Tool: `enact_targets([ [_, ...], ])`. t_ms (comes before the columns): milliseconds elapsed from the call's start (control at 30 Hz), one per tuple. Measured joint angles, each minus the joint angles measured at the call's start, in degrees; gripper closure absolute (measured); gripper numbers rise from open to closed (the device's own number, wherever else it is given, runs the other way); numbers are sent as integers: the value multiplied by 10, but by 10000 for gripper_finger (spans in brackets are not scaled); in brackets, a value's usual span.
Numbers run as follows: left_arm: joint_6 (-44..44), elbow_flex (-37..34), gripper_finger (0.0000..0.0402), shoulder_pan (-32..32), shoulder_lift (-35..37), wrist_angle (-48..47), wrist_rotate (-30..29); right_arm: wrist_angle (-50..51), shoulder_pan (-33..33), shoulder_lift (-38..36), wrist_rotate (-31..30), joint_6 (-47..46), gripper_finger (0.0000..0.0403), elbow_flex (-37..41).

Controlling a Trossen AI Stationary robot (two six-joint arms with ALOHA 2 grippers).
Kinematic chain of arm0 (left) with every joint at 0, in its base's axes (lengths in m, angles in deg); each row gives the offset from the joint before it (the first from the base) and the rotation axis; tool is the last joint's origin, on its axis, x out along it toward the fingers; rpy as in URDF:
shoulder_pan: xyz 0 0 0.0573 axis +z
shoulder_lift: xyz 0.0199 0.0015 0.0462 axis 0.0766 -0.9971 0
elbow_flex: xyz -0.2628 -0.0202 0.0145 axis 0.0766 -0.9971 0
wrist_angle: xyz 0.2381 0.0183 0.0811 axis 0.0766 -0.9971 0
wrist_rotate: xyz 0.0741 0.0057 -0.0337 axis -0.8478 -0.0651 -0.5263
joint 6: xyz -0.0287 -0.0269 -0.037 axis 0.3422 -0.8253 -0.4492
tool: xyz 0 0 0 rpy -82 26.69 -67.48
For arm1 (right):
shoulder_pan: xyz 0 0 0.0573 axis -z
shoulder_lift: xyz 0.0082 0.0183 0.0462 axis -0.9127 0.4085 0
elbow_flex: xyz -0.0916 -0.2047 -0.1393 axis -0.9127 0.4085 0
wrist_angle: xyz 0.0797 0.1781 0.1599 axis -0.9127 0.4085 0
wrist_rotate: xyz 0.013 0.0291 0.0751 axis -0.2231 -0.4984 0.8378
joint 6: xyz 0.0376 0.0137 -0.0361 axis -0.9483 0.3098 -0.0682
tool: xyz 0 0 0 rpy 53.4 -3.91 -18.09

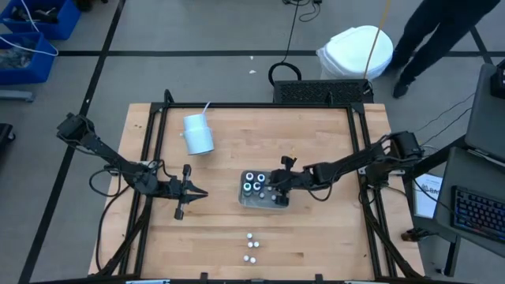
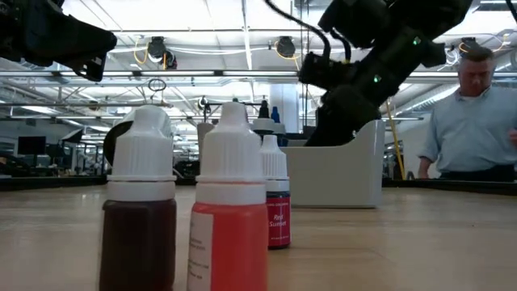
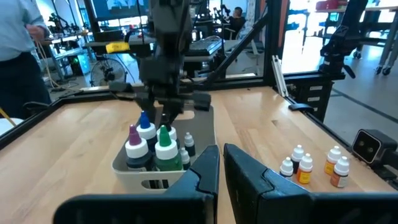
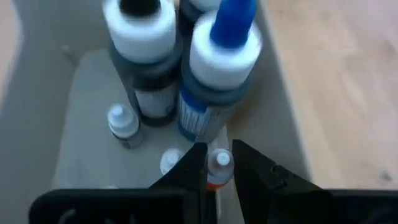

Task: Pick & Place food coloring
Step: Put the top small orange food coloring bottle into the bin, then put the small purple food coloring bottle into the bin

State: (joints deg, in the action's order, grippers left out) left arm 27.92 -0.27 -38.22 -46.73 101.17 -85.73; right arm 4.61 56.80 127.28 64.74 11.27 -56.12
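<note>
The food coloring stands in two groups. Several larger dark bottles [image 1: 254,183] and a few tiny ones [image 4: 122,124] stand in the grey tray [image 1: 246,199]. Five tiny white-capped bottles [image 1: 251,246] stand upright on the table near its front edge. My right gripper [image 4: 219,163] hangs over the tray's right half, beside the blue-tipped bottle [image 4: 221,62], part open at a tiny bottle with an orange body. My left gripper [image 1: 199,192] waits level above the table to the left of the tray, shut on nothing. My right gripper reaches for a tiny food coloring bottle with its two fingertips, which have not yet closed on its sides just below the white cap [image 4: 219,159]. The fingers slant down from the table's right side. The bottle stands roughly upright inside the tray; the fingers hide its bottom.
A white cup with a straw [image 1: 197,132] lies on its side at the far left of the table. A black frame [image 1: 237,107] runs around the table. A person [image 2: 472,121] stands beyond the table. Bare wood lies between the tray and the five bottles.
</note>
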Motion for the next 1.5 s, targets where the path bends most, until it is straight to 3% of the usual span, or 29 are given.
enact_targets([
  [1067,3,0,369,0,0,-3,-12,-30,8,22,2,-2,345,1],
  [1500,-15,0,369,0,0,-5,-10,-28,7,16,-29,-13,271,0],
])
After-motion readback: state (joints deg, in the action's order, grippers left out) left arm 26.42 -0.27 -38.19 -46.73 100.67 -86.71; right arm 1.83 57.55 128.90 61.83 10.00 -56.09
